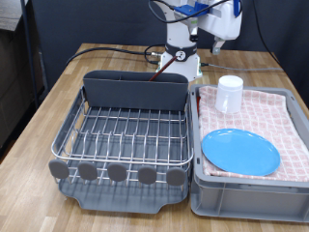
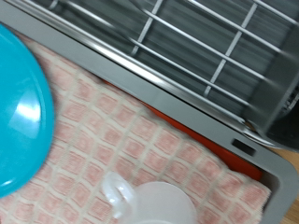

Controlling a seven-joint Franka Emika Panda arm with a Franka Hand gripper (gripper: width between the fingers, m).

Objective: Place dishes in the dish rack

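Observation:
The light-blue plate (image 1: pixel 240 152) lies flat on the checked cloth in the grey bin (image 1: pixel 246 193), at the exterior view's right. The white mug (image 1: pixel 229 94) stands upside down behind it in the same bin. The silver wire dish rack (image 1: pixel 124 135) on its dark grey tray stands to the left of the bin and holds no dishes. The gripper (image 1: pixel 218 39) hangs high above the mug, holding nothing that shows. The wrist view shows the plate (image 2: pixel 19 112), the mug's handle and the rack's wires (image 2: pixel 206 47), but no fingers. The wooden spoon is in the rack's back compartment.
The bin's red-and-white checked cloth (image 1: pixel 270 116) fills it under the dishes. The robot's base (image 1: pixel 180 53) with cables stands behind the rack on the wooden table (image 1: pixel 48 106). The rack's tall grey back compartment (image 1: pixel 133 92) faces the base.

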